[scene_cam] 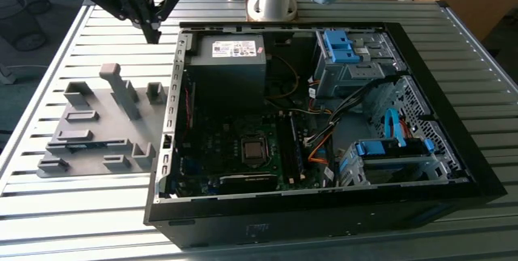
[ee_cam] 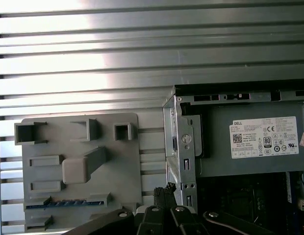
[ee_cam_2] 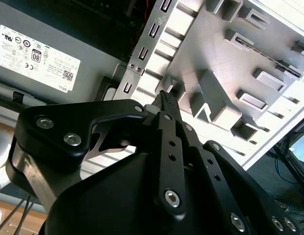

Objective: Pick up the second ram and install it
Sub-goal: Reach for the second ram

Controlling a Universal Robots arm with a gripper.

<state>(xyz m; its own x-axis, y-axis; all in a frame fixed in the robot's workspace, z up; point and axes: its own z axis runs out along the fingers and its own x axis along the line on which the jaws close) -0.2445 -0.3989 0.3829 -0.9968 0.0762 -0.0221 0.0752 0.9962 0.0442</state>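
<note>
The second ram (scene_cam: pixel 87 146) is a thin dark stick standing on edge in a long slot of the pale grey holder plate (scene_cam: pixel 105 100), on the exterior view's left. It shows as a dark-blue strip (ee_cam: pixel 61 202) in the first wrist view and as a thin dark line (ee_cam_2: pixel 269 53) in the second. My gripper (scene_cam: pixel 152 35) hangs above the slatted table beyond the plate, near the open computer case's back corner. Its fingers are shut with nothing between them, well apart from the stick. Both wrist views show the gripper tips (ee_cam_2: pixel 165 97) (ee_cam: pixel 166 187) pressed together.
The open black computer case (scene_cam: pixel 421 188) lies on the slatted metal table (scene_cam: pixel 81 224). Inside are the grey power supply (scene_cam: pixel 230 61), the motherboard (scene_cam: pixel 242 152), loose cables and blue-tabbed drive cages (scene_cam: pixel 348 54). A tall grey post (scene_cam: pixel 123 91) rises from the plate. The arm's base (scene_cam: pixel 271 0) stands behind the case.
</note>
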